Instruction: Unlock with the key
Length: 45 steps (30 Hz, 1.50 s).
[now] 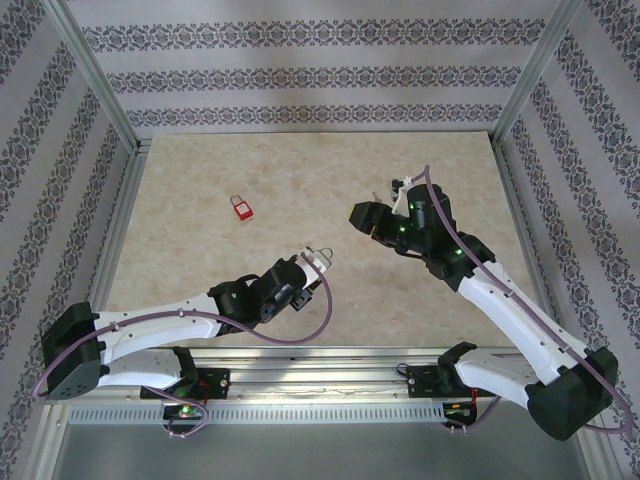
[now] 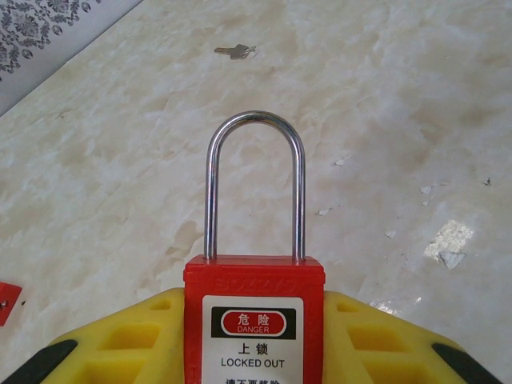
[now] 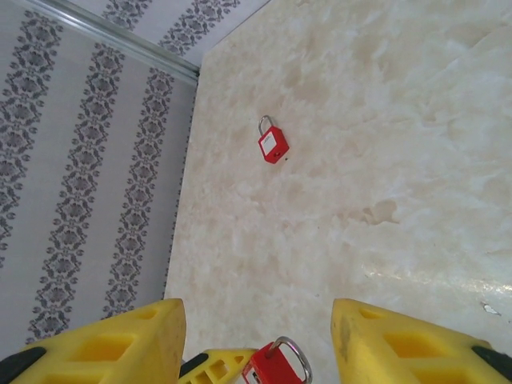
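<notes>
**Marble tabletop (image 1: 300,180), two red padlocks, one tiny key lying off on its own**

Patterned wallpaper boxes in the pale marble-look tabletop on three sides. Both arms reach in from the near edge and end up close together around the middle.

The left gripper (image 1: 312,264) is clamped on the held padlock (image 2: 254,296). In the left wrist view its yellow fingers (image 2: 144,336) sit on either side of the red body. The steel shackle points straight away from the camera, and both legs go down into the body, so it looks locked. The label reads DANGER / LOCKED OUT, but the bottom of the frame cuts off the lower lines.

The right gripper (image 3: 258,314) hangs just beside it with its jaws spread apart and nothing between them. From the right wrist camera the held padlock peeks in at the bottom edge, half cut off.

The loose padlock (image 1: 241,207) lies flat on the tabletop, well apart from both grippers and over toward the left wall.

The key (image 2: 234,51) is on the bare tabletop, well beyond the tip of the shackle and touching nothing. It's so small I can't make out the teeth or which end is which.

There's also a red sliver (image 2: 6,300) at the left edge of the left wrist view, cropped too hard to say what it is.
</notes>
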{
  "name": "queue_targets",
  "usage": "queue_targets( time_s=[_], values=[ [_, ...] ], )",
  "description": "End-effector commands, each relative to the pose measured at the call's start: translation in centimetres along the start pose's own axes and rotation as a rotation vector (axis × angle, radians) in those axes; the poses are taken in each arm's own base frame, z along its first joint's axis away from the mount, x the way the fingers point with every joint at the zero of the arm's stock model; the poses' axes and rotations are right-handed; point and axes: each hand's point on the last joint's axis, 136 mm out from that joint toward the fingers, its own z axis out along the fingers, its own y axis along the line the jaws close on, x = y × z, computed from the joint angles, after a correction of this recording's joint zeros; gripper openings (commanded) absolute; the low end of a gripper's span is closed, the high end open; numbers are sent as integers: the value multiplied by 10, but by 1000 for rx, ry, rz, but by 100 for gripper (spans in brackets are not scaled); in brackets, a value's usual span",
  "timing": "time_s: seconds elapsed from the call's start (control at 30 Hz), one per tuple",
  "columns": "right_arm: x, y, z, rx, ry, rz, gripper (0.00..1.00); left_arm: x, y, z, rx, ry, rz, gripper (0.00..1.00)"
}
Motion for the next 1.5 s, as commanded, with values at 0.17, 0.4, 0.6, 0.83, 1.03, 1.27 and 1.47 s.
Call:
queue_targets(
  time_s=[0.17, 0.4, 0.6, 0.83, 1.03, 1.27, 1.47],
  values=[
    [39, -10, 17, -27, 113, -116, 46, -20, -18, -13, 161, -62, -70, 0],
    [65, -13, 23, 0, 166, -166, 44, -25, -17, -13, 204, -103, -162, 0],
    [80, -17, 32, 9, 199, -172, 41, -27, -20, -14, 232, -121, -182, 0],
    [89, -22, 37, 28, 220, -163, 29, -28, -17, -15, 224, -136, -197, 0],
    [94, -23, 38, 20, 233, -142, 10, -25, -16, -12, 217, -132, -202, 0],
    [80, -29, 32, 63, 193, -126, 0, -11, -25, -7, 248, -91, -195, 0],
    [41, -37, 11, 64, 97, -59, 0, 20, -30, -4, 258, -43, -221, 0]
  ],
)
